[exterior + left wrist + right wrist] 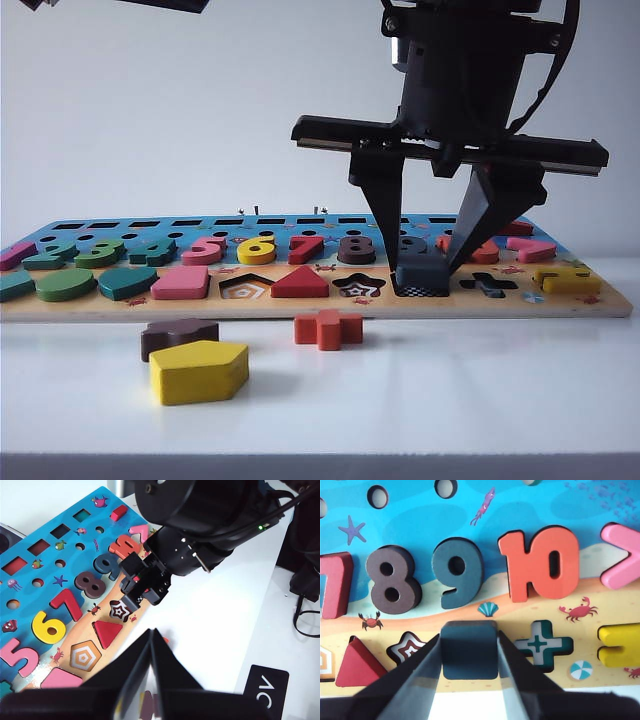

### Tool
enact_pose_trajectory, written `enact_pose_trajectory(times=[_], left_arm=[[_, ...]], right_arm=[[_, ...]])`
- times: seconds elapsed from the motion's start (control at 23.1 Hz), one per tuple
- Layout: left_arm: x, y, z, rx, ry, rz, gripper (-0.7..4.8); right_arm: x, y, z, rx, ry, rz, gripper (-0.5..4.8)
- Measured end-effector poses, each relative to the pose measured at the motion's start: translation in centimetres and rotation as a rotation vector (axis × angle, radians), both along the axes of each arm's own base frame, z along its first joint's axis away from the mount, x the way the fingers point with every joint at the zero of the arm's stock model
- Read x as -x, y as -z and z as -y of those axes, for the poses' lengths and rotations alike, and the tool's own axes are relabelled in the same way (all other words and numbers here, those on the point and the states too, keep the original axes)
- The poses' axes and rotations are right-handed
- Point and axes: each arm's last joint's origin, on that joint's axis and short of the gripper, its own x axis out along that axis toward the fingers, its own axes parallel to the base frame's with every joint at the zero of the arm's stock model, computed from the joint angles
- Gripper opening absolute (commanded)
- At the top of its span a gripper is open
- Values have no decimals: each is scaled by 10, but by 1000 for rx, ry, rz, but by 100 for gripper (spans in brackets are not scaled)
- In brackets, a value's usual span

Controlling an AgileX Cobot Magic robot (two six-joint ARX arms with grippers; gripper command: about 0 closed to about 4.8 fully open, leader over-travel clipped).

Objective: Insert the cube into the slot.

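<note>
The navy-blue cube is clamped between the fingers of my right gripper, which points down at the tan puzzle board. It sits right over the slot, where a strip of checkerboard shows under its front edge. I cannot tell whether it is seated. In the right wrist view the cube fills the space between the fingers of the right gripper and hides the slot, between the star recess and the plus recess. My left gripper hovers shut and empty off the board's front edge.
On the white table in front of the board lie a yellow pentagon block, a brown flower-shaped block and an orange-red plus block. Number pieces and other shapes fill the board. The pentagon recess is open.
</note>
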Motion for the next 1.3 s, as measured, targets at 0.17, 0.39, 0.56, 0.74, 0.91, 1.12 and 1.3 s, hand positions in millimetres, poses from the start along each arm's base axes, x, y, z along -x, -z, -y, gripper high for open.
enact_pose_trajectory(times=[0.17, 0.39, 0.56, 0.74, 0.91, 1.12, 1.3], left_arm=[[0, 0, 0, 0, 0, 0, 17], [0, 0, 0, 0, 0, 0, 17], [0, 0, 0, 0, 0, 0, 17], [0, 0, 0, 0, 0, 0, 17], [0, 0, 0, 0, 0, 0, 17], [0, 0, 0, 0, 0, 0, 17], [0, 0, 0, 0, 0, 0, 17]], right_arm=[[0, 0, 0, -4, -4, -5, 14], [3, 1, -2, -8, -21, -21, 10], [4, 2, -3, -11, -29, -36, 9], [4, 2, -3, -10, -29, -36, 8], [4, 2, -2, -4, -26, -29, 8], [3, 2, -2, 14, -35, -23, 8], [3, 2, -2, 17, -33, -20, 9]])
